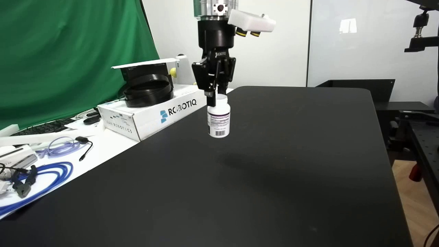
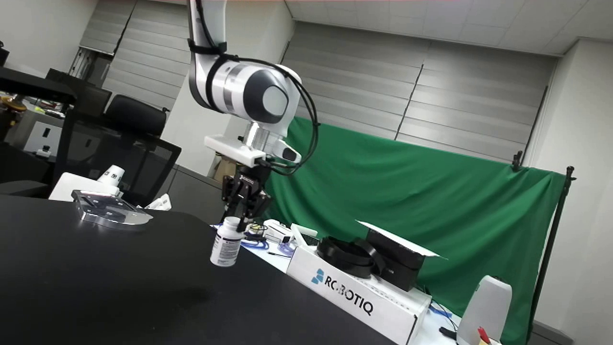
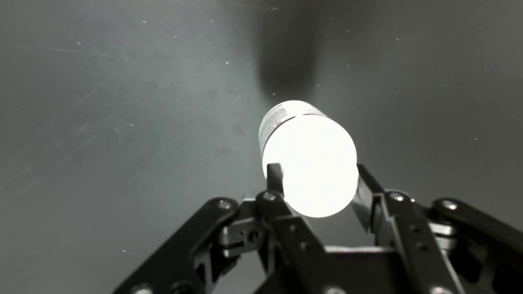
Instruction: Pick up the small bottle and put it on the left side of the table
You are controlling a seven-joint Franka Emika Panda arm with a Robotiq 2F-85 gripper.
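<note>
The small bottle (image 1: 218,120) is white with a white cap and a pale label with dark print. My gripper (image 1: 216,96) is shut on its cap and neck and holds it nearly upright. The bottle (image 2: 226,246) hangs above the black table (image 1: 274,195), with its shadow apart from it on the top (image 2: 119,287). In the wrist view the bottle's top (image 3: 312,143) is overexposed white between the two fingers of the gripper (image 3: 316,173). The table surface (image 3: 122,102) lies below it. The bottle's far sides are hidden in each view.
A white box with blue and black lettering (image 1: 154,115) stands along the table's edge, also in an exterior view (image 2: 354,299). Black rings (image 1: 148,91) lie on it. A blue cable (image 1: 51,180) lies on the white side surface. A clear plate (image 2: 110,211) sits at the table's far edge.
</note>
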